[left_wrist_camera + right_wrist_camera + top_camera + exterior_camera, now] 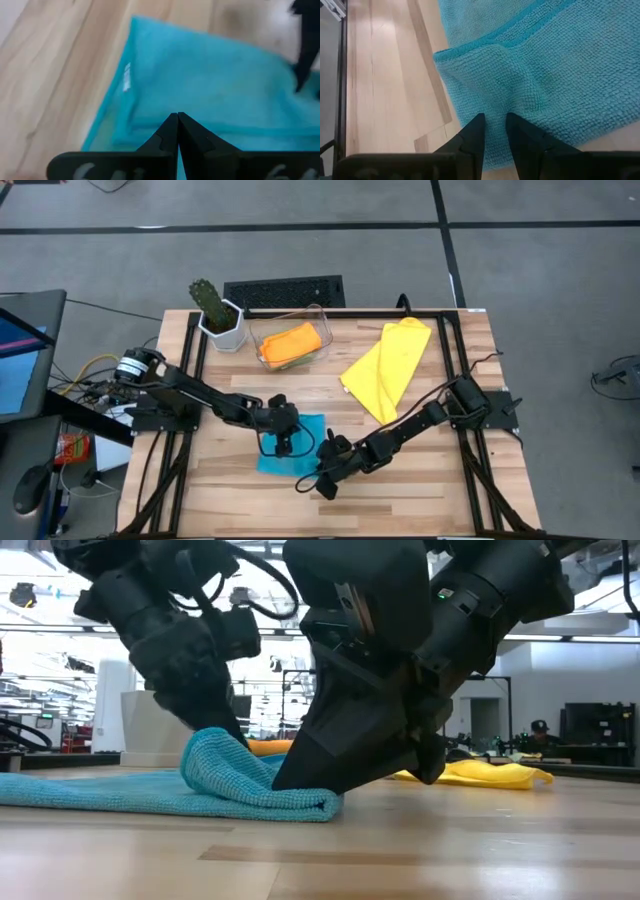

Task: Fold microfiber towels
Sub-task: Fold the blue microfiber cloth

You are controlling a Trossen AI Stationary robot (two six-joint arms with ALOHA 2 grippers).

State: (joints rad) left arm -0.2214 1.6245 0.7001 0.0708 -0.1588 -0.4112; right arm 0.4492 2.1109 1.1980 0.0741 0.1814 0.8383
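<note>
A light blue towel (308,426) lies partly folded on the wooden table's middle, with a raised hump (215,758) in the low view. My right gripper (322,478) is at its near right corner, shut on the cloth (560,65). My left gripper (177,119) is shut and hangs over the towel's middle (285,442), tips at the hump. A yellow towel (388,365) lies spread at the far right. An orange towel (292,340) sits in the clear bin (322,320). My right gripper pinches a puckered bunch of the blue towel (495,102) between its two fingers, near the towel's near right corner. The fingers slant down from the table's right. The towel stays on the table, slack, its edge (322,804) under the fingers. My left gripper's shut tips stand at the towel's raised fold (232,736); whether they touch it I cannot tell.
A potted cactus (215,310) stands at the far left beside the bin. A black keyboard (285,290) lies past the far edge. Bare wood (420,480) shows along the near edge and the near right.
</note>
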